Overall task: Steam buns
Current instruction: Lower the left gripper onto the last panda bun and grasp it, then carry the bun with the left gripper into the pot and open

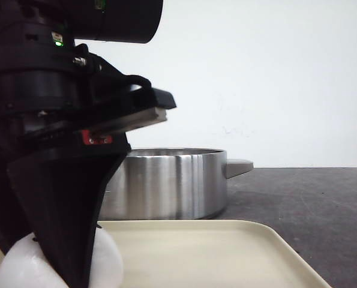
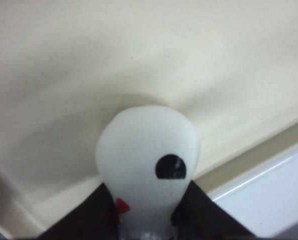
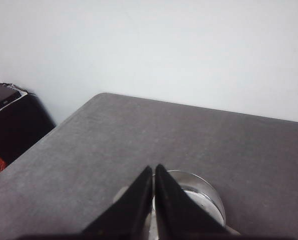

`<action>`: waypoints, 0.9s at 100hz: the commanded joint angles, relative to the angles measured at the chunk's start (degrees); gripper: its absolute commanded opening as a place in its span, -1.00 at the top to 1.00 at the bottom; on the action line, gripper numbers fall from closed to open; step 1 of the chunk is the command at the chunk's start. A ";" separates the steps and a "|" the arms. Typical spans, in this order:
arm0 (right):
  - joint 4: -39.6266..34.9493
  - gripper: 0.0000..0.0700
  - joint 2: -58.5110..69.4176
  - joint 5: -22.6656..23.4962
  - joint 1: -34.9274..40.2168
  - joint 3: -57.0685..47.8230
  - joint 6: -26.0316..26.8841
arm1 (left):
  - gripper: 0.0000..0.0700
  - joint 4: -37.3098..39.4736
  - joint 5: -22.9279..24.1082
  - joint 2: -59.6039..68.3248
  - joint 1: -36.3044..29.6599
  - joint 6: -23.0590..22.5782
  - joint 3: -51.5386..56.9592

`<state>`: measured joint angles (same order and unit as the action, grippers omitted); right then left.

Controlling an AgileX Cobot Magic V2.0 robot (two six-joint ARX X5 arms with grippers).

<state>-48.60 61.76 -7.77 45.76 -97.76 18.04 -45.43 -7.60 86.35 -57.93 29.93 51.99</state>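
- Left gripper (image 2: pixel 147 227) clamped on 1 bun (image 2: pixel 147 160) at the cream tray (image 1: pixel 226 252); lift gently, avoiding squashing.
- Carry straight toward the steel pot (image 1: pixel 166 183).
- Right gripper (image 3: pixel 154 200) pinched closed, holding nothing.

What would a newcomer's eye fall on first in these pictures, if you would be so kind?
Most striking is the left gripper, looming at the front view's left and shut on a white bun at the near left corner of the cream tray. Behind the tray stands a shiny steel pot on the dark table. The right gripper, fingers together, is held back short of that pot.
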 commanded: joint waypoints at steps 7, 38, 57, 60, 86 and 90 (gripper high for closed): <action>0.50 1.00 0.33 -0.26 0.61 -0.94 -1.14 | 0.99 -2.10 0.07 -1.27 -0.70 -2.89 2.95; 0.59 1.00 0.35 -0.26 0.61 -0.94 -1.20 | 0.99 -8.90 4.24 -8.90 0.59 -11.85 22.49; 0.59 1.00 0.37 -0.87 0.61 -0.94 -1.20 | 0.99 -11.87 4.20 -5.60 9.60 -19.87 33.64; 0.55 1.00 0.37 -1.38 0.61 -0.94 -1.25 | 0.99 -12.50 4.17 -4.81 11.47 -20.96 34.69; 0.50 1.00 0.37 -1.79 0.61 -0.94 -2.05 | 0.99 -13.77 4.22 4.11 24.63 -28.44 36.76; 0.50 1.00 0.37 -1.79 0.61 -0.92 -2.05 | 0.99 -13.64 4.24 5.90 25.75 -29.09 36.76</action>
<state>-48.62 61.76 -9.26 45.76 -97.76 16.67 -59.18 -3.25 89.43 -32.71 4.05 87.74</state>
